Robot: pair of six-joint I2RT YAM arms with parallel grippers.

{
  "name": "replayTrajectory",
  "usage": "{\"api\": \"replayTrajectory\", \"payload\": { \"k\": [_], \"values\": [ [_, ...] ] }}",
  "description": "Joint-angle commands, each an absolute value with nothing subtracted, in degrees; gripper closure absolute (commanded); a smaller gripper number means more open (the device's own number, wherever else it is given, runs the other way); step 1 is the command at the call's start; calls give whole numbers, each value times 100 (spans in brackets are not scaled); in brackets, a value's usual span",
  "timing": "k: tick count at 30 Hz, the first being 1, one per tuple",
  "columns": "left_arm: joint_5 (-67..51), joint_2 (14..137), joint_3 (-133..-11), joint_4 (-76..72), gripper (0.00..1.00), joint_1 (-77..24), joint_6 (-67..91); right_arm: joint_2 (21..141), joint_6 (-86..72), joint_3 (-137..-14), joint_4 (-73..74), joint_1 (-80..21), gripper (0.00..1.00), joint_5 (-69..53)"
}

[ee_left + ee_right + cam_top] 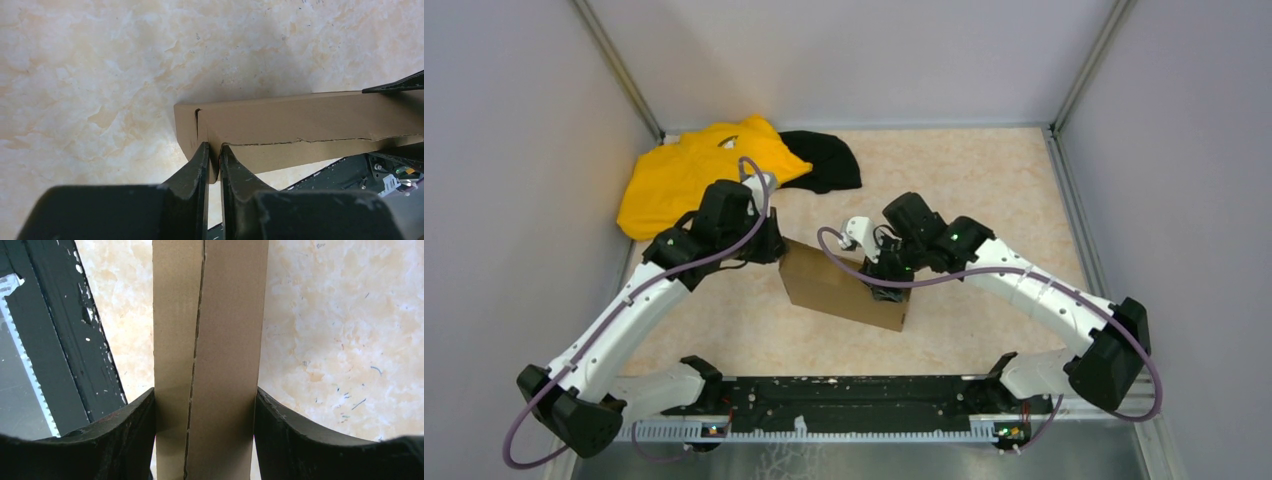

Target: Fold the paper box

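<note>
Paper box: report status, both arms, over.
Left gripper: jaws pinched shut on an end edge of the paper box. Right gripper: jaws clamped across its side. Yellow cloth and black cloth far left, apart from it.

Beige marbled tabletop (984,170), crumpled yellow cloth (684,175) at far left, black cloth (829,160) touching its right edge, 2 cloths down, plain brown cardboard box (824,285) mid-table, surface contact unclear

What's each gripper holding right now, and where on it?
Both hold the paper box. The left gripper pinches a thin wall edge near one corner. The right gripper clamps across the box's narrow side at the opposite end.
</note>
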State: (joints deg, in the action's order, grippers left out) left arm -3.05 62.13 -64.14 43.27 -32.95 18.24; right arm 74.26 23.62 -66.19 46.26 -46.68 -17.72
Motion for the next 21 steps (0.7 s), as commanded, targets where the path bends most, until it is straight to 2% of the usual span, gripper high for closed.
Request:
{"api": "replayTrajectory", "payload": {
  "k": [1,9,21],
  "values": [
    [-902,6160,-6451,5018,84,-3425,2031,8090,2684,-6672,3739,-4588,95,-1743],
    [-814,5983,-6478,5200,82,-3419,2005,8266,3004,-6885,3744,-4370,95,-2222],
    [-789,6093,-6806,5342,82,-3369,1944,8472,3086,-6922,3703,-4349,95,-2224]
  ]
}}
